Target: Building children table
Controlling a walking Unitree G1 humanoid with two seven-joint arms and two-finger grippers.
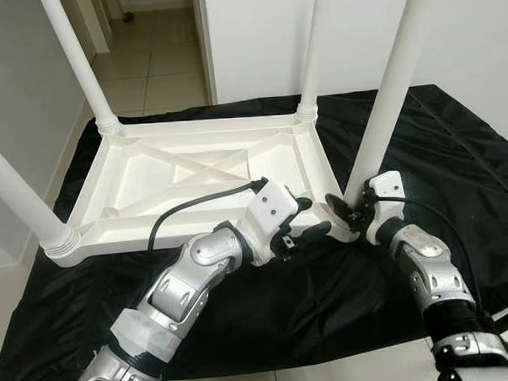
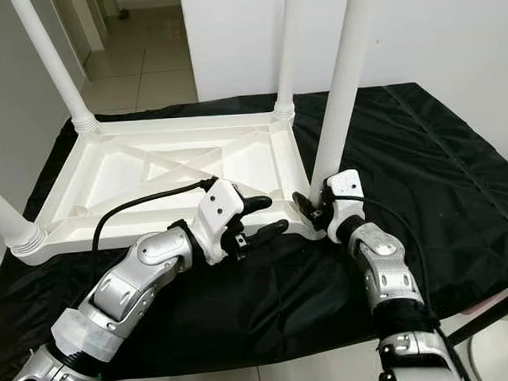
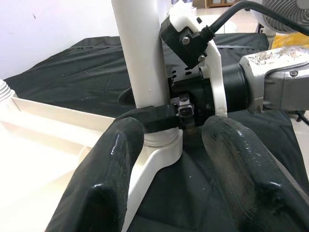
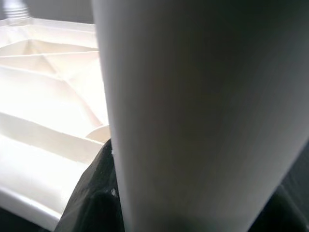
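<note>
A white plastic children's table (image 1: 194,172) lies upside down on a black cloth, its legs pointing up. My right gripper (image 1: 349,210) is shut around the base of the near right leg (image 1: 389,92), just above its socket at the table's corner. In the left wrist view one black finger (image 3: 152,118) crosses the front of that leg (image 3: 140,48) and the other shows behind it. My left gripper (image 1: 312,217) hangs open over the table's near edge, a little left of that corner, holding nothing. In the right wrist view the leg (image 4: 193,116) stands very close.
The other legs stand at the far left (image 1: 75,59), far right (image 1: 311,53) and near left (image 1: 14,192) corners. The black cloth (image 1: 438,149) spreads to the right and front. A white wall stands behind, with tiled floor at the far left.
</note>
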